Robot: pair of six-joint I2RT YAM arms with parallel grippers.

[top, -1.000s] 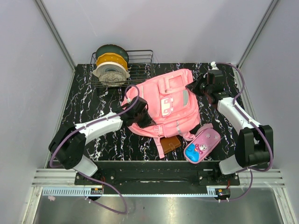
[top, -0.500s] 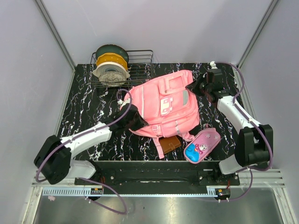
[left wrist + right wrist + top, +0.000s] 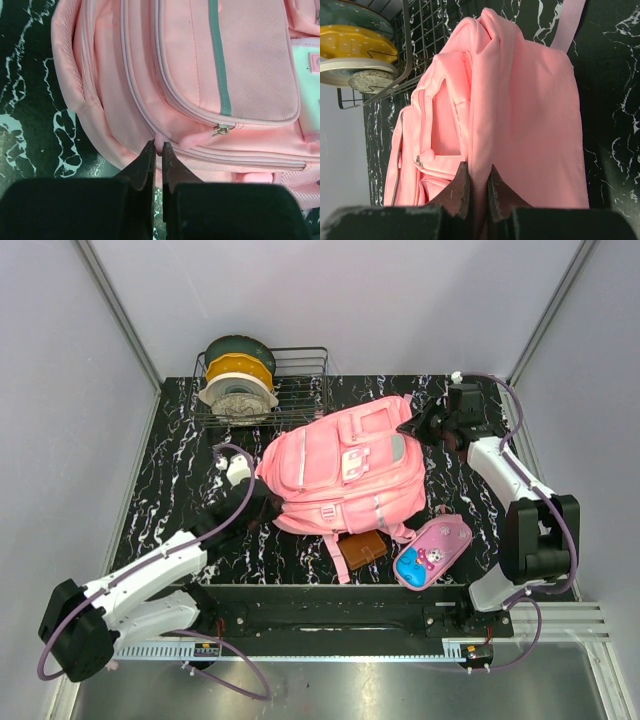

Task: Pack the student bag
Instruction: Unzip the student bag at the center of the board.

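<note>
The pink student bag (image 3: 345, 468) lies front side up in the middle of the black marble table (image 3: 175, 455). At its near left edge my left gripper (image 3: 263, 506) is shut on a small pink zipper pull (image 3: 159, 142), which sits on the long zipper running round the bag's side (image 3: 135, 95). My right gripper (image 3: 414, 427) is at the bag's far right corner. Its jaws are shut on a raised fold of pink fabric (image 3: 482, 150) of the bag (image 3: 530, 115).
A pink cartoon pencil case (image 3: 432, 552) and a brown wallet (image 3: 364, 548) lie just in front of the bag. A wire basket (image 3: 300, 375) with stacked round plates (image 3: 238, 380) stands at the back left, close to the bag's top.
My left arm has drawn back to the left and slightly up, still pinching the zipper pull. The bag's left side has shifted and flattened. The right gripper has kept its hold.
</note>
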